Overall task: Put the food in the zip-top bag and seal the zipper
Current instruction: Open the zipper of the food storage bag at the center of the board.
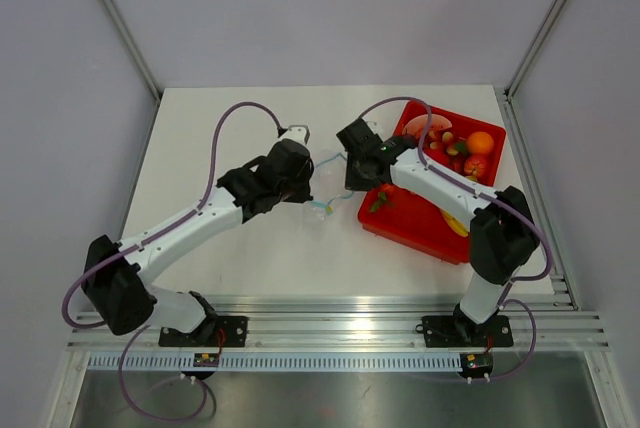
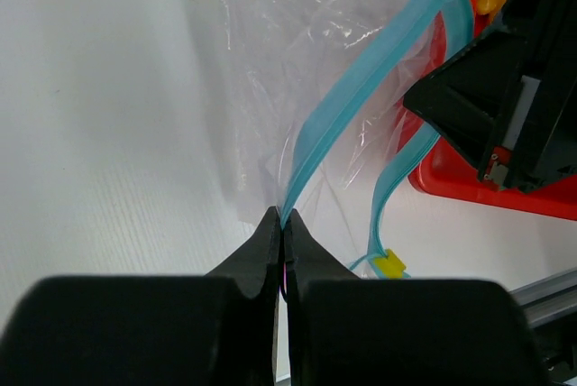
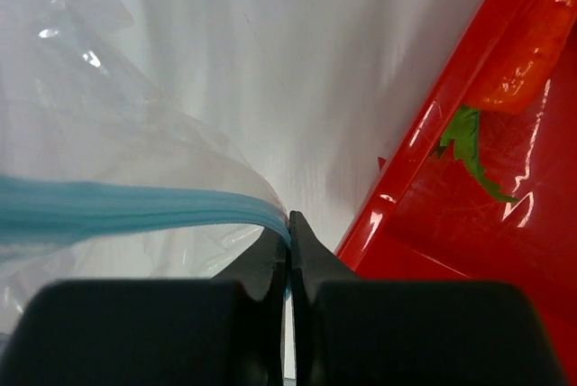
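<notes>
Nearest us, our left pincer (image 2: 281, 228) is pressed together on the zipper (image 2: 361, 88), nipping the light blue strip just beside a small yellow tab (image 2: 389, 265). Our right pincer (image 3: 288, 228) is clamped on the blue strip too, close beside the wall of the red tray (image 3: 424, 133). Between them the zip-top bag (image 2: 297, 52) spreads crinkled over the middle of the white worktop (image 1: 230, 248), its two blue lips apart. Farther off, the food lies in the tray: a red tomato-like fruit (image 1: 476, 165) at the far end, next to an orange fruit (image 1: 481, 142).
</notes>
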Tool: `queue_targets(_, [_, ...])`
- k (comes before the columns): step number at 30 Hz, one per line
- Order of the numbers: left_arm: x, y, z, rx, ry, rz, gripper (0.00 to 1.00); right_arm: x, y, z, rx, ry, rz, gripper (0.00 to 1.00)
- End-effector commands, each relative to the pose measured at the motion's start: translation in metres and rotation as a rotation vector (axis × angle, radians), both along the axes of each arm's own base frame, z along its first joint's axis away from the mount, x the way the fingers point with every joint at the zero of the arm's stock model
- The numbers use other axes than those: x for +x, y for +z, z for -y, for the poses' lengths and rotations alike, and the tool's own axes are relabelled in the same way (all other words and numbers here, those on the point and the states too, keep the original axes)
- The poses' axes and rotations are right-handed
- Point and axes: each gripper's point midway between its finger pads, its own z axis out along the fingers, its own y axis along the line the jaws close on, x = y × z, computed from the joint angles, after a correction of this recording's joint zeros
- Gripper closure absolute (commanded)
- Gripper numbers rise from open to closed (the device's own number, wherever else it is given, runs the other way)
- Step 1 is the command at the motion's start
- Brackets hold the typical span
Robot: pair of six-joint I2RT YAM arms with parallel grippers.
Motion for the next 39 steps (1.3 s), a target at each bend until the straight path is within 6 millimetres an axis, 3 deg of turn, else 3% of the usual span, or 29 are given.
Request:
queue_targets(1, [0.014,0.01,0.009,-0.005,0.018,0.01,1.0,0.016,0.026,-0.005,0.016,0.015,0.079,0.96])
queue_targets(6, [0.023,0.0,0.018,0.017,0.037,-0.026,1.0,0.018,0.033,-0.004,0.048,0.009,0.091,0.91])
queue_targets(12, [0.028,0.004,0.025,-0.004,0.041,-0.029,1.0,0.018,0.027,0.002,0.067,-0.01,0.063,0.75])
queue_targets(13, [0.028,0.005,0.026,-0.01,0.039,-0.027,1.0,0.018,0.027,0.003,0.072,-0.018,0.064,0.65])
queue_targets(14, [0.027,0.003,0.026,-0.007,0.034,-0.029,1.0,0.017,0.023,0.006,0.07,-0.028,0.058,0.61])
queue_targets(16, [0.027,0.003,0.028,-0.014,0.023,-0.029,1.0,0.018,0.023,0.005,0.095,-0.04,0.06,0.61])
queue_targets(19, [0.027,0.002,0.027,-0.012,0.022,-0.033,1.0,0.015,0.022,0.004,0.132,-0.048,0.051,0.66])
queue_targets(25, [0.031,-0.002,0.028,-0.002,0.012,-0.045,1.0,0.011,0.019,0.003,0.158,-0.05,0.043,0.99])
queue_targets(31, [0.028,-0.01,0.018,0.073,-0.019,-0.053,1.0,0.022,0.001,0.032,0.082,-0.081,0.019,1.0])
queue_targets(34, [0.028,-0.004,0.017,0.072,-0.02,-0.043,1.0,0.024,-0.011,0.041,0.045,-0.08,0.002,1.0])
queue_targets(39, [0.037,0.014,0.014,0.056,0.035,0.001,1.0,0.03,-0.015,0.036,0.041,-0.059,-0.012,1.0])
